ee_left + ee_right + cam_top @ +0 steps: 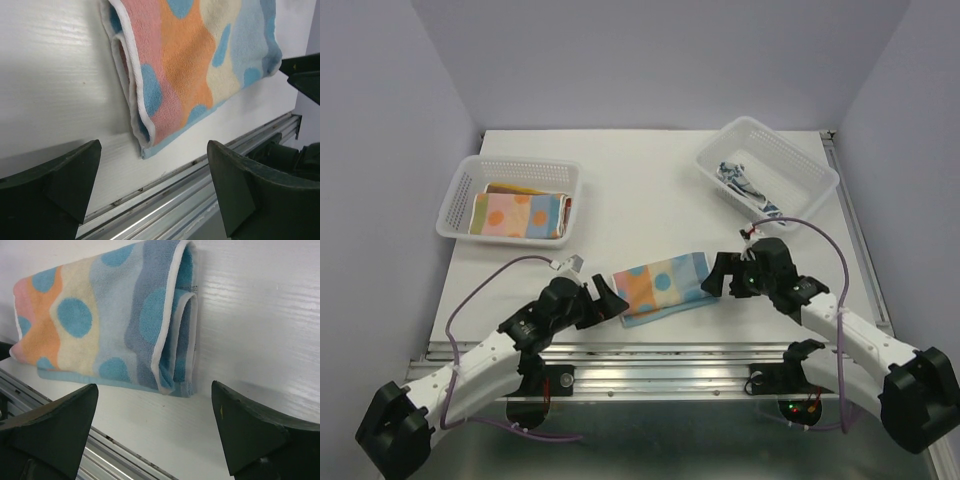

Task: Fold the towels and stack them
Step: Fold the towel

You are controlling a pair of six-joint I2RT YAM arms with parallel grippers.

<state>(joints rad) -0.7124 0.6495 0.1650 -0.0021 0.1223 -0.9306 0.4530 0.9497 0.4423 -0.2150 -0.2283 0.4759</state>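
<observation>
A robotics lab test cell: bare pale walls (pixel 650 60) box in a white desk (pixel 640 200), an aluminium rail (pixel 660 376) lines the desk's near edge, and a cabled left arm (pixel 485 352) and right arm (pixel 850 335) are mounted there.

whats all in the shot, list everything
dotted towel: one, pastel stripes with blue dots, folded, near edge of the table between the grippers
stacked towels: at least two, dotted one on top, in the left basket
blue-white towel: one, crumpled, in the right basket
left basket: one, white, far left
right basket: one, white, far right
table: one, white
left gripper: one, black, open, at the dotted towel's left end
right gripper: one, black, open, at its right end
</observation>
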